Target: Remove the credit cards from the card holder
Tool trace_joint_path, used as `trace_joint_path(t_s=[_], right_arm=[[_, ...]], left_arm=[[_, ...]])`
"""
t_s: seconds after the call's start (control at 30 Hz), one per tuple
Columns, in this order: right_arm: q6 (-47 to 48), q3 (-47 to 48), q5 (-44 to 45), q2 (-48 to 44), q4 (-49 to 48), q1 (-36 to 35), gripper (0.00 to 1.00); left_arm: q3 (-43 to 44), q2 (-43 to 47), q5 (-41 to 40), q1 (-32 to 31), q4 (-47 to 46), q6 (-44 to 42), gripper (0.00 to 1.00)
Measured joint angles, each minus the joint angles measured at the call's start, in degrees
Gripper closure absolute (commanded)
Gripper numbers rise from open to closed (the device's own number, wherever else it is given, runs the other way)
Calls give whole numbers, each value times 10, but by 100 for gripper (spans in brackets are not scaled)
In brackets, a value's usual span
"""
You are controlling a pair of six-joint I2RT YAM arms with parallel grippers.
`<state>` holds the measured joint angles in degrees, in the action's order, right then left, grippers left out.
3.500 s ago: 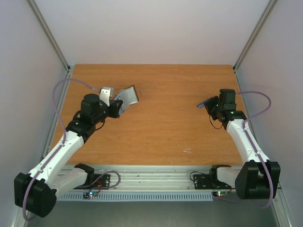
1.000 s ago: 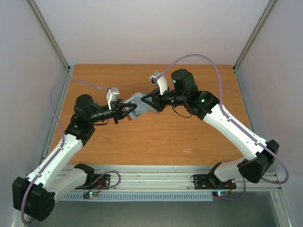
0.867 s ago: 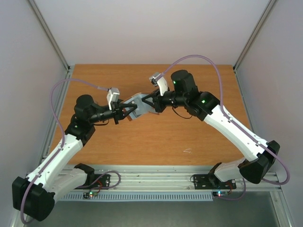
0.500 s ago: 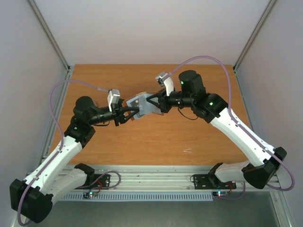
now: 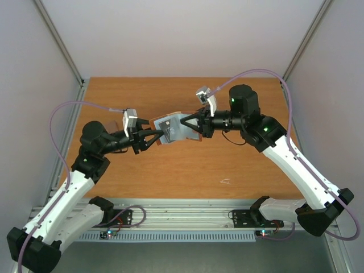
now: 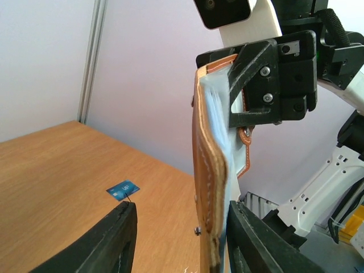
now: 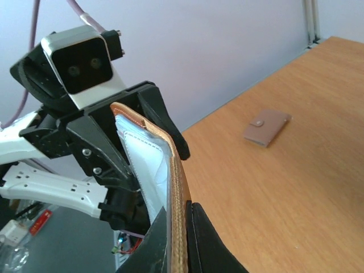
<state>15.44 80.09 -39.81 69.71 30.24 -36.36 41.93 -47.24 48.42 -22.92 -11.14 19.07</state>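
- The right fingers (image 7: 200, 242) pinched the card holder (image 5: 173, 128) at mid-frame; the left fingers (image 6: 118, 243) stood wide around it.
- Its leather looked floppy; the stiff, slick cards probably needed an edge grip.

Left fingers (image 6: 114, 244) spread wide, facing right fingers (image 7: 206, 242) pinched together.

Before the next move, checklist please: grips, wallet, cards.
1. Right gripper clamped on the small brown leather card holder: ok.
2. Left gripper gripping the holder: not ok, jaws open, with a gap on one side.
3. Holder lifted clear of the wooden table: ok.
4. Thin blue card out, lying flat on the table: ok.
5. Whereabouts of the black and red cards: black one in the holder; red one, cannot tell.
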Motion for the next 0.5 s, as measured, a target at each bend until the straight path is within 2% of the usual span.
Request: trace_joint_path(t_s=[0.1, 0.2, 0.3, 0.37, 0.4, 0.47, 0.5], right_arm=[[-12, 0, -14, 7, -13, 0, 99], [-24, -1, -26, 17, -30, 0, 99], [-35, -12, -39, 23, -49, 0, 99], [-38, -24, -40, 23, -64, 2, 99], [-39, -30, -40, 22, -69, 4, 92], [-34, -35, -30, 21, -68, 5, 70], [-30, -35, -14, 19, -62, 5, 66]], left_arm=[[-1, -3, 0, -1, -2, 0, 54], [-1, -9, 3, -6, -6, 2, 74], [-3, -18, 0, -9, -11, -1, 99], [-6, -20, 3, -10, -14, -1, 100], [-7, -20, 2, -11, -13, 0, 100], [-7, -23, -8, -12, -6, 2, 100], [-7, -25, -17, -13, 0, 2, 100]])
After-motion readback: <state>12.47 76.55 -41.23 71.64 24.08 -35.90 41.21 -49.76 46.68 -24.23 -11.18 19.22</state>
